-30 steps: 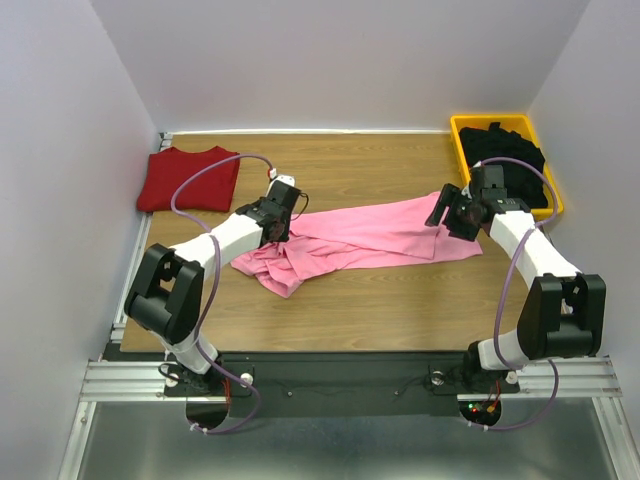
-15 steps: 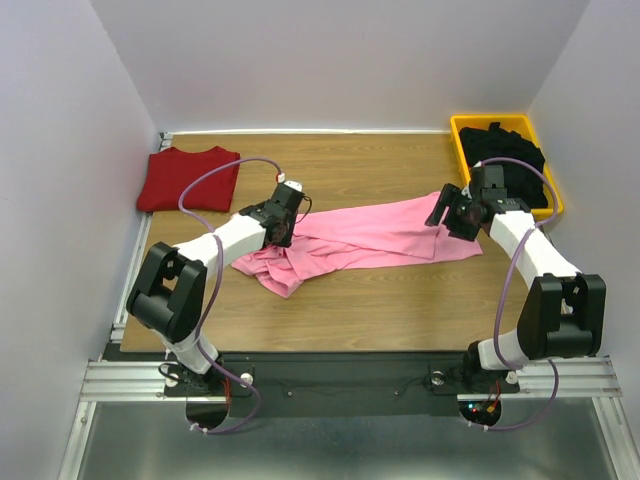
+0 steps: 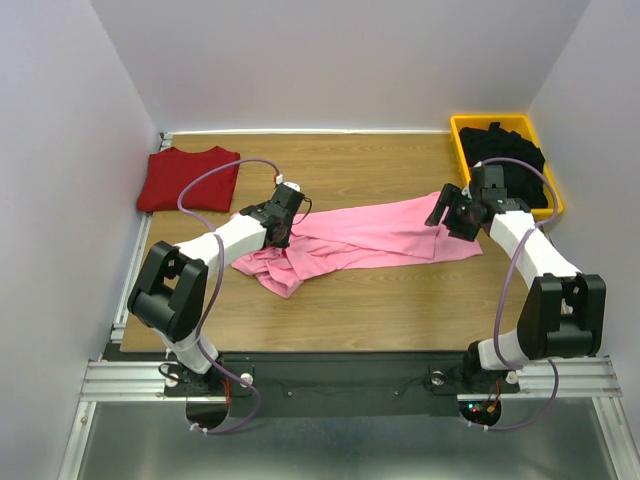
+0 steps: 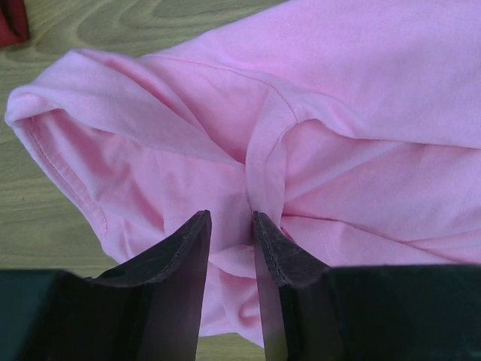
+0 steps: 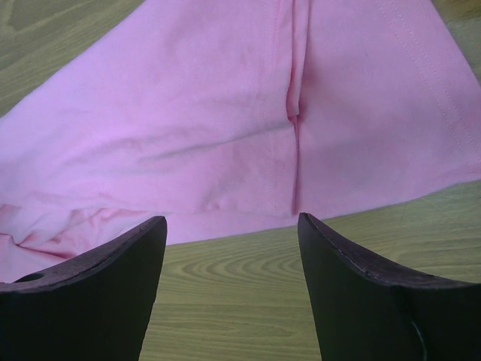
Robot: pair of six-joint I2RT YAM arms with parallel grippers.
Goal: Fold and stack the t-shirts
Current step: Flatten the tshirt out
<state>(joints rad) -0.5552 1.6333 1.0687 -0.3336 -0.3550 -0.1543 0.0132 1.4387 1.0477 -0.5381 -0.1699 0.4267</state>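
Jaws on my left gripper (image 4: 231,218) have narrowed astride a ridge of the crumpled pink t-shirt (image 3: 370,235) mid-table, perhaps a pinch beginning, though I can't tell. My right gripper (image 5: 231,226) gapes above its hem.

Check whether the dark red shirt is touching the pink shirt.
Apart. In the left wrist view a strip of bare table separates the dark red shirt, at the top-left corner, from the pink shirt.
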